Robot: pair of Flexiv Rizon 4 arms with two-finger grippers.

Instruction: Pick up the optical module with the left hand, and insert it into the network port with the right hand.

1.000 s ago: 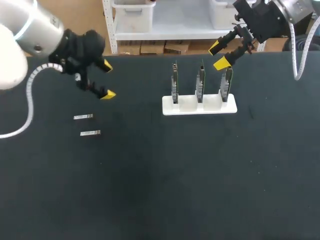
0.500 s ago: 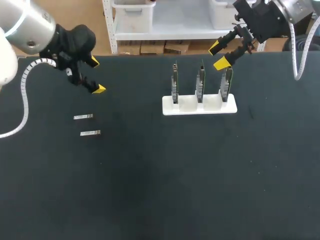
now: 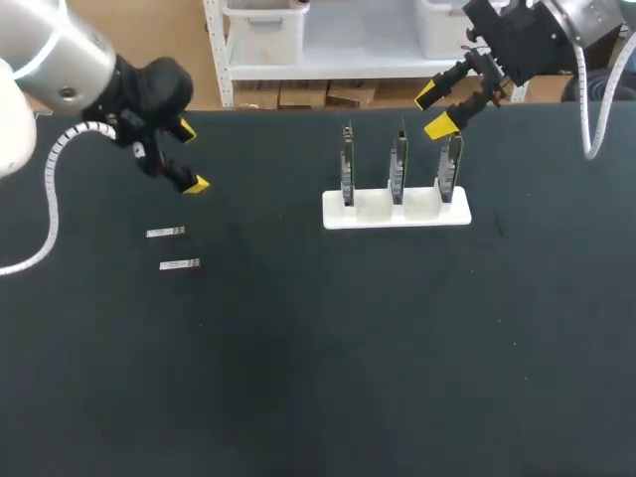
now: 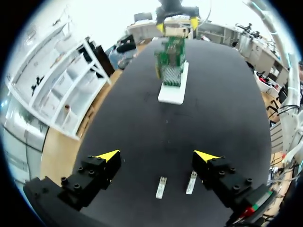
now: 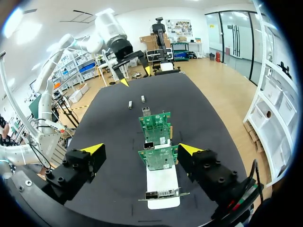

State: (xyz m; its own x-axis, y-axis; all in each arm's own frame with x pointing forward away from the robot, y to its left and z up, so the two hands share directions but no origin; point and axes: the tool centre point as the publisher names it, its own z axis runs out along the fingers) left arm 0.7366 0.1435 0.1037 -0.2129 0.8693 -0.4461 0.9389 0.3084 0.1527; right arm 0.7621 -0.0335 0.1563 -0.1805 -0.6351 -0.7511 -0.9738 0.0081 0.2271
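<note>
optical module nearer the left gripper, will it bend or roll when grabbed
Probably stiff: the optical module looks like a small metallic bar. It lies flat on the table, so it likely won't roll. Being thin and low, it might skid if the left gripper pinches off-centre.

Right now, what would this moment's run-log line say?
left end effector: open, near two optical modules | right end effector: open, near network cards | nothing held

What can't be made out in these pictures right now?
1. Optical modules: too small in the head view to tell their ends apart.
2. Circuit boards: edge-on in the head view, so their ports don't show.
3. Left wrist view: the nearest board hides those behind it.
</note>
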